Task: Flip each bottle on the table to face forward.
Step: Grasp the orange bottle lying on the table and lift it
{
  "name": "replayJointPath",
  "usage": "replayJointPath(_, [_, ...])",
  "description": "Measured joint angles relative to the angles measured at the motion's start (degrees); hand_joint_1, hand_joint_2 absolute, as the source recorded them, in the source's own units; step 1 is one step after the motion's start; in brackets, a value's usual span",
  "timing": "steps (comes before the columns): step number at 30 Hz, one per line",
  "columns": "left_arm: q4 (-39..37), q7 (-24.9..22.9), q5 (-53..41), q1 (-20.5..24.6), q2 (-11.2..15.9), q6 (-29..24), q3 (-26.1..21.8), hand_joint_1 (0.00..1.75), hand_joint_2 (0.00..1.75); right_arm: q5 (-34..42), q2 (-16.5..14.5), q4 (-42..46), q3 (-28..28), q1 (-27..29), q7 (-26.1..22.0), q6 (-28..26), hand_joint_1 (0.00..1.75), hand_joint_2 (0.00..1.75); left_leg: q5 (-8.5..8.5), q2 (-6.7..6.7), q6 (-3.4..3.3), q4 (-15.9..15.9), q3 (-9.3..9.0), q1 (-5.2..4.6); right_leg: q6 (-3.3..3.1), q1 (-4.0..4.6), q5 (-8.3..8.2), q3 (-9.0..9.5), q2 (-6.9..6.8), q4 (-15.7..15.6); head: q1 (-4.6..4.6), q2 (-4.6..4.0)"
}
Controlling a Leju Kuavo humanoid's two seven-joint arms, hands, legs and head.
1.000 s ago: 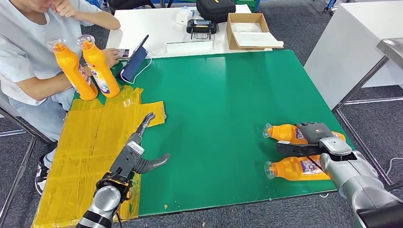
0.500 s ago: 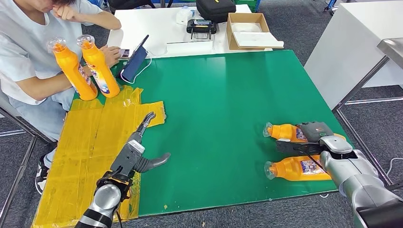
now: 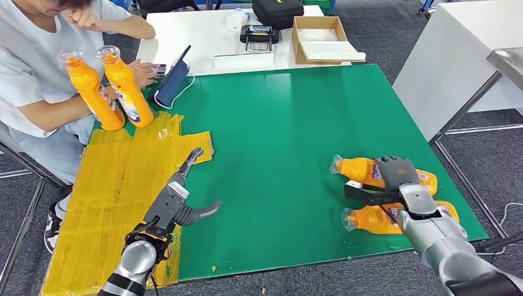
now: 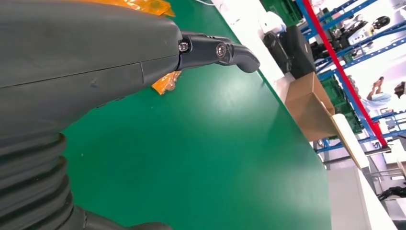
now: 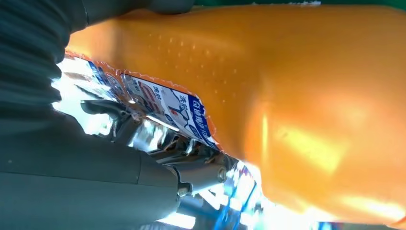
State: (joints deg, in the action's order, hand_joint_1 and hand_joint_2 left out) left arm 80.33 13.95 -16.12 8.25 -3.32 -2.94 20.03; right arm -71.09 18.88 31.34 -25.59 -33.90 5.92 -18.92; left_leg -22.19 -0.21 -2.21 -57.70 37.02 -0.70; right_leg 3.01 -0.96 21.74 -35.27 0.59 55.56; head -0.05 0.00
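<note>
Where the table's far-left corner is reached, upright bottles: two orange bottles (image 3: 86, 89) (image 3: 125, 85) are seen standing side by side at the edge of the yellow taped patch (image 3: 117, 185), just in front of a seated person (image 3: 37, 68).
Left hand: the left hand (image 3: 179, 197) is held over the boundary of the yellow patch and the green table (image 3: 277, 123), with fingers spread and nothing held; one dark finger is extended forward and the thumb is pointed toward the table's middle.
Left wrist view: the same hand (image 4: 95, 62) is shown from behind, with a dark fingertip (image 4: 239, 52) over bare green surface and a cardboard box (image 4: 311, 105) beyond the table's far edge.
Lying bottles: two more orange bottles are laid on their sides near the right edge, caps toward the middle, the farther bottle (image 3: 361, 169) and the nearer bottle (image 3: 370, 219).
Right hand: the right hand (image 3: 391, 182) is wrapped around the farther bottle.
Right wrist view: that bottle's orange wall and printed label (image 5: 177, 110) are shown close up, a detail too small in the head view.
Change: the farther bottle and the right hand have been shifted slightly toward the table's middle; the left hand is unmoved.
</note>
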Motion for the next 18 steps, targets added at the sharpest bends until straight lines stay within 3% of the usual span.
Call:
replayJointPath(3, [0.29, -0.27, -0.03, -0.32, -0.32, 0.37, -0.01, 0.0, 1.75, -3.81, -1.49, 4.26, 3.07, 1.71, 3.04, -2.48, 1.75, 1.75, 0.07, -0.07, -0.01, 0.0, 0.16, 0.01, 0.01, 0.01, 0.01, -0.12, -0.04, 0.02, 0.01, 0.0])
replayJointPath(13, [0.67, -0.56, -0.03, -0.76, -0.97, 0.76, -0.01, 0.0, 1.75, -11.44, -6.15, 16.38, 11.46, 5.71, 3.85, -9.84, 1.75, 1.75, 0.05, -0.09, 0.0, 0.0, 0.55, 0.01, 0.07, 0.0, 0.07, -0.48, -0.05, 0.04, 0.01, 0.0])
replayJointPath(15, [0.68, -0.6, 0.05, -0.89, -1.07, 0.96, -0.01, 0.0, 1.75, -8.38, -7.37, 19.3, 12.71, 6.75, 1.63, -11.27, 1.75, 1.75, 0.05, -0.08, 0.0, 0.0, 0.58, 0.01, 0.07, 0.0, 0.07, -0.52, -0.05, 0.04, 0.01, 0.0])
replayJointPath(18, [0.71, -0.32, 0.97, -1.01, -1.09, 1.79, 0.19, 0.0, 1.75, 9.72, -9.77, 25.36, 14.65, 9.06, -7.79, -7.45, 1.75, 1.75, 0.05, -0.08, 0.0, 0.0, 0.61, 0.02, 0.06, 0.0, 0.08, -0.57, -0.05, 0.04, 0.02, 0.0])
